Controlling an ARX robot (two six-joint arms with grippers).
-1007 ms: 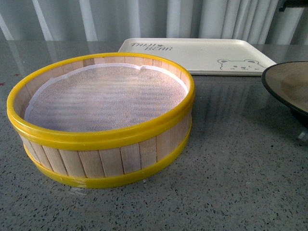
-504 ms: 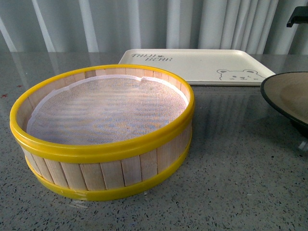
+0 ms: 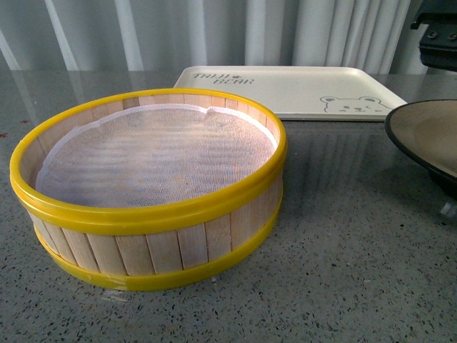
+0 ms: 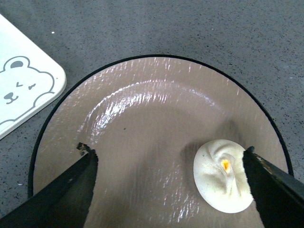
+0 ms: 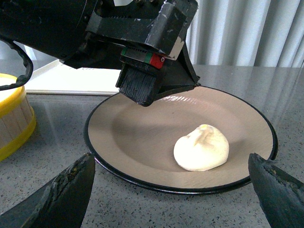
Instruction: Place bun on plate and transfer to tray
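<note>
Since the front camera only catches a slice of the round black-rimmed, brown-faced plate [image 3: 428, 136] at its right edge, the wrist views do the real work. The small white pleated steamed bun [image 4: 223, 175] with the yellow dot sits on the plate, off-centre. The left hand [image 4: 167, 156] hangs over the plate with fingers spread wide, one right by the bun; can't tell if it touches. The right hand [image 5: 171, 159] is spread too, only its tips showing, low over the speckled grey worktop [image 3: 357, 250]. The cream rectangular plastic tray [image 3: 300, 86] with the bear face lies near the plate, behind the yellow-rimmed wooden steamer basket [image 3: 150, 207].
</note>
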